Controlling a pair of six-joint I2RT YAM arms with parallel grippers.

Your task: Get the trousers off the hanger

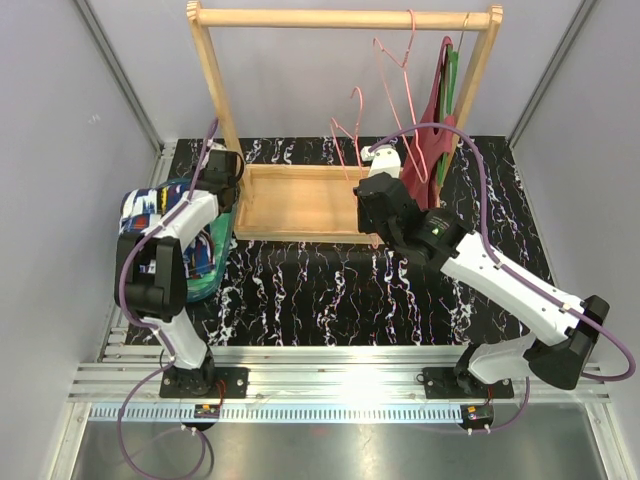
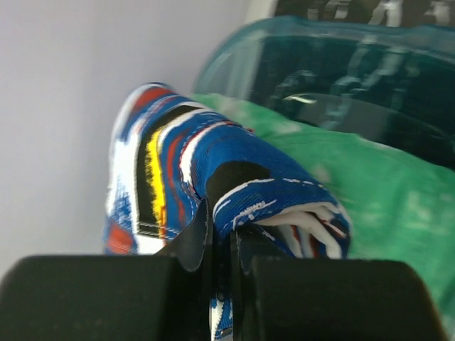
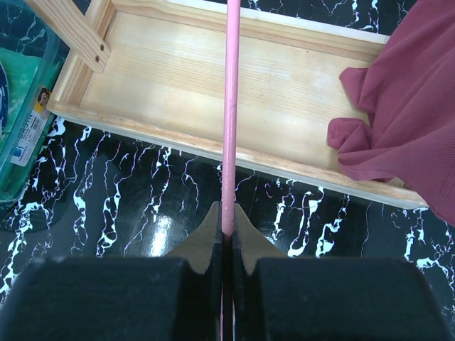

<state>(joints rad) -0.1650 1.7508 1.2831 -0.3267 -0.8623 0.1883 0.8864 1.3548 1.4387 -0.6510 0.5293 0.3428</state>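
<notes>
Top: we have the left gripper over the bin, with the blue trousers at its left edge. The right gripper is by the rack, holding the pink hanger.

Left wrist: our left gripper is pinched on the blue trousers, with the green trousers beneath. Releasing here could spill the blue trousers over the rim.

Right wrist: our right gripper is clamped on the pink hanger. The thin wire may pivot and snag the dark red garment. The bin sticker is unreadable.

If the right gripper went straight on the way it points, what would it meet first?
The right gripper, shut on the pink hanger, points low over the table. Probably the near rim of the wooden rack base comes first, though depth is unclear; the table may come sooner.
</notes>
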